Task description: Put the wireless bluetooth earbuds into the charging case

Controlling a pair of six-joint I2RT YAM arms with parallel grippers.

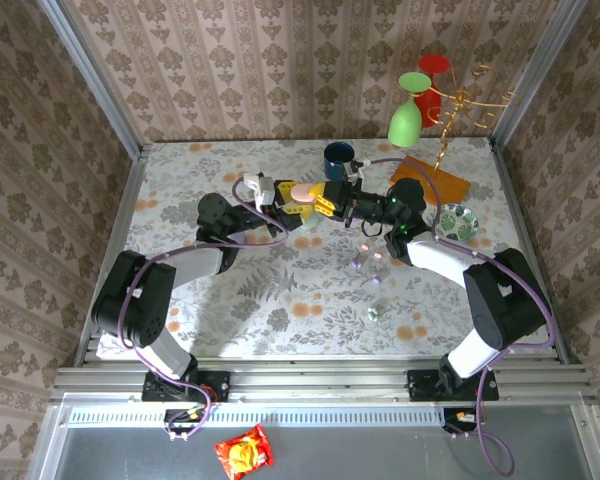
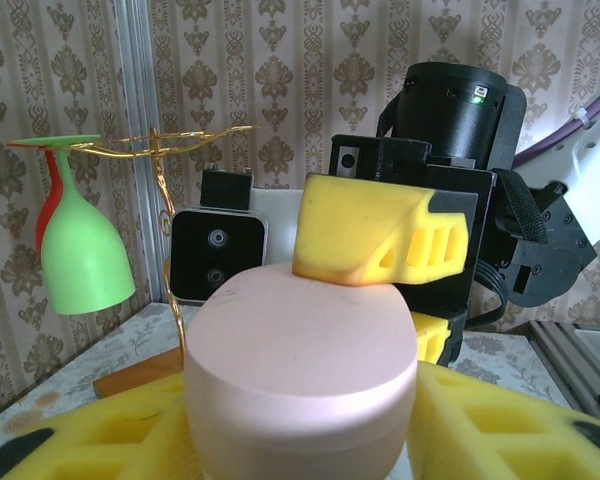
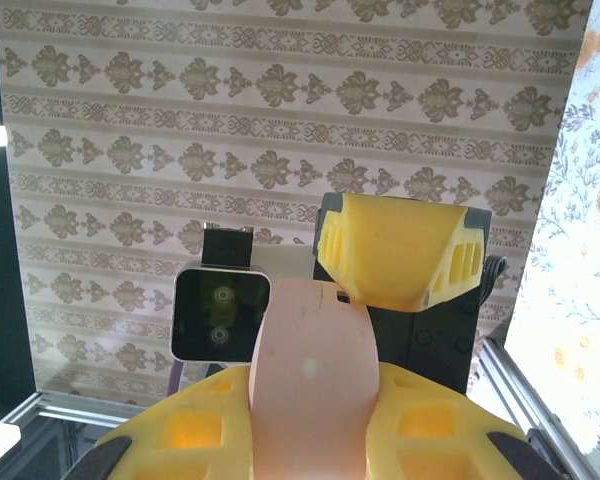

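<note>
left gripper: half open around the pink charging case. Yellow fingers stand at both flanks, and the case is held in the air over the middle of the table.
charging case: between the two grippers, which meet nose to nose.
right gripper: grasping the same case. The left wrist view shows one finger on top and one underneath.
mug: dark blue, upright, just behind the grippers.
earbuds: a few tiny specks loose on the table, nearer than the right gripper and well apart from the case. Too small to tell colours.
green glass: hangs upside down from the gold wire rack at the far right, with the red glass behind it.
board: orange, flat under the rack.
</note>
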